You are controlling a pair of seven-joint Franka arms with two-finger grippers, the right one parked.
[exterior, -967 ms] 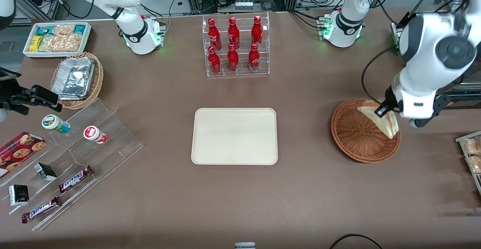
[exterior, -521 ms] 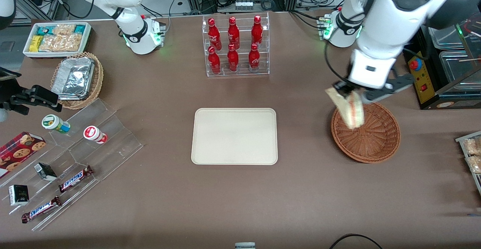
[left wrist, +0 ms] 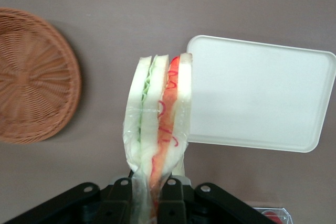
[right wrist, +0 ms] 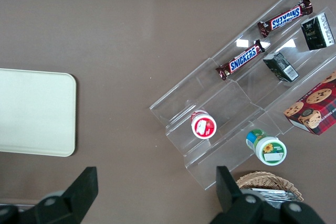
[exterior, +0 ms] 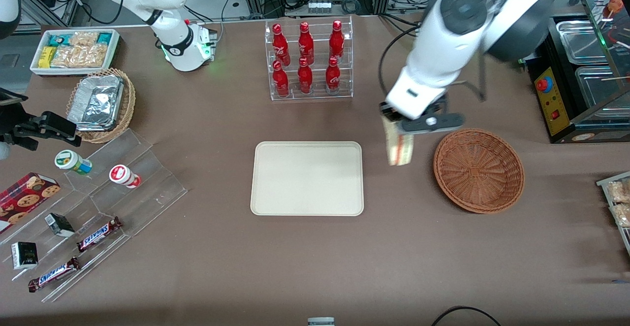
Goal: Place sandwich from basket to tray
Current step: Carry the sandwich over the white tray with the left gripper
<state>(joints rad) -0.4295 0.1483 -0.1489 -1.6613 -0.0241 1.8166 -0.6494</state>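
Note:
My left gripper (exterior: 396,125) (left wrist: 148,195) is shut on the sandwich (exterior: 399,147) (left wrist: 158,129), a wrapped wedge of white bread with red and green filling that hangs from the fingers above the bare table. It hovers between the reddish-brown wicker basket (exterior: 478,169) (left wrist: 32,98) and the cream tray (exterior: 307,178) (left wrist: 257,93), close to the tray's edge. The basket holds nothing. The tray is bare too, and its corner also shows in the right wrist view (right wrist: 37,111).
A clear rack of red bottles (exterior: 308,60) stands farther from the front camera than the tray. Toward the parked arm's end lie a clear stepped stand with snack bars and cups (exterior: 98,208), a tan basket of foil containers (exterior: 101,103) and a white bin of snacks (exterior: 74,50).
The left gripper has lifted the sandwich out of the basket and carried it sideways toward the tray. The basket now sits empty.

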